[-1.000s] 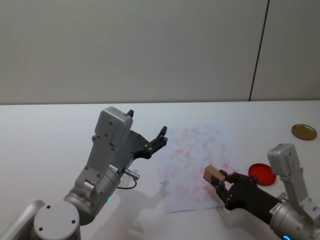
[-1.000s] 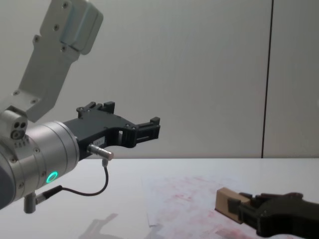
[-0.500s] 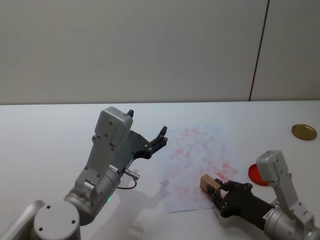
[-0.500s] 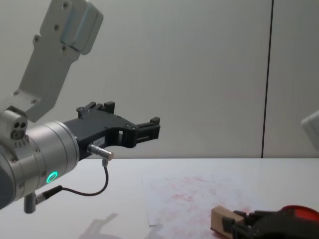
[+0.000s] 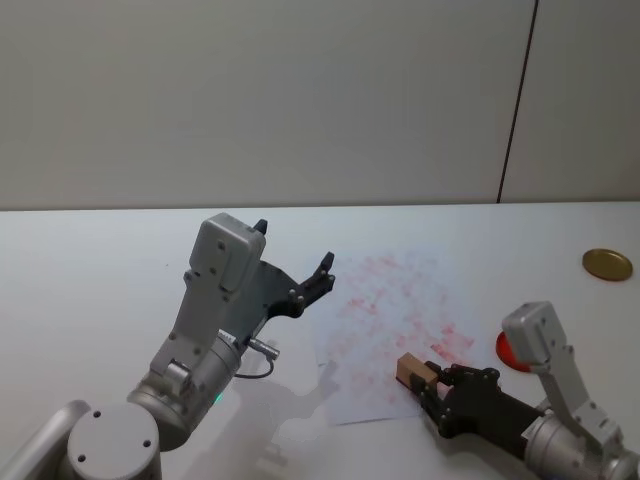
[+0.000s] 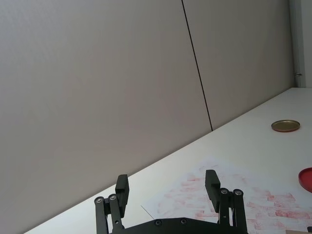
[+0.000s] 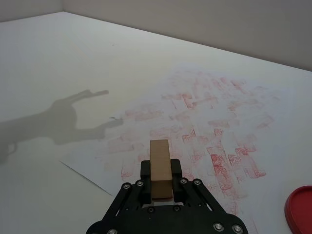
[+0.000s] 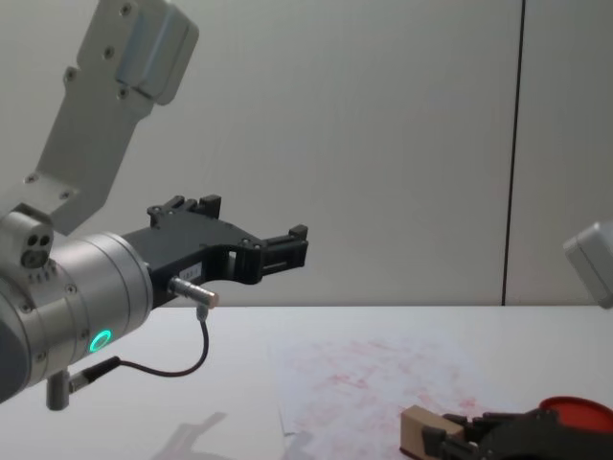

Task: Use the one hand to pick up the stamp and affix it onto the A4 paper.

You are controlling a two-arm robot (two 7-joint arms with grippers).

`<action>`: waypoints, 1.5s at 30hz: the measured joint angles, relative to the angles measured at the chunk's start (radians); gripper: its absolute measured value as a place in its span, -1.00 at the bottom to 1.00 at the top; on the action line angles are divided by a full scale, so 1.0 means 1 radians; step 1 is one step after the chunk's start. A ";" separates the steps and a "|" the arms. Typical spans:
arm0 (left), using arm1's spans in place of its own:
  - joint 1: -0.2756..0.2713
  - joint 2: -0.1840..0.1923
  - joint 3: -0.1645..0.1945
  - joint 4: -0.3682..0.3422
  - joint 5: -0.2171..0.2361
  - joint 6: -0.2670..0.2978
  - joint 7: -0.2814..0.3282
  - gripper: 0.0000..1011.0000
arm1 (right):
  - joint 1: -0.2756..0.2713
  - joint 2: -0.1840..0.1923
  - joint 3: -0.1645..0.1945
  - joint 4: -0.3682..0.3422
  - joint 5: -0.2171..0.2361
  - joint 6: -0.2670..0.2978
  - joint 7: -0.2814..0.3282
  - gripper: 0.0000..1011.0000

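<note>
**Tan wooden stamp clamped low over the near edge of the sheet**

Wood shows pale between two black fingers: the right tool [image 5: 428, 384] is clenched on the stamp [image 5: 411, 368], gripping its middle and rear so that only the front of the block juts out ahead of the fingertips. In the right wrist view the stamp [image 7: 160, 165] lies lengthwise along the tool [image 7: 161, 178], pointing across the A4 paper [image 7: 219, 112].

The white sheet [image 5: 395, 300] lies flat on the table [image 5: 100, 260], smudged all over with rows of red-pink marks. From the head view the stamp sits at the sheet's near edge, toward its right corner. From the chest view it [image 8: 418, 431] is very low over the paper [image 8: 374, 374]. It may be resting on the sheet, but I cannot tell whether its underside touches.

The round red ink pad [image 5: 505, 345] lies on the table just right of the paper, partly behind the right arm. A gold lid [image 5: 608, 263] lies farther back on the right, well apart from both.

The left tool [image 5: 294, 246] is held up above the table, left of the paper. Its fingers are spread wide with nothing between them, as the left wrist view [image 6: 166, 181] also shows.
</note>
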 joint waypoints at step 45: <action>0.000 0.000 0.000 0.000 0.000 0.000 0.000 0.96 | 0.016 0.080 0.100 -0.067 0.088 -0.036 -0.100 -0.57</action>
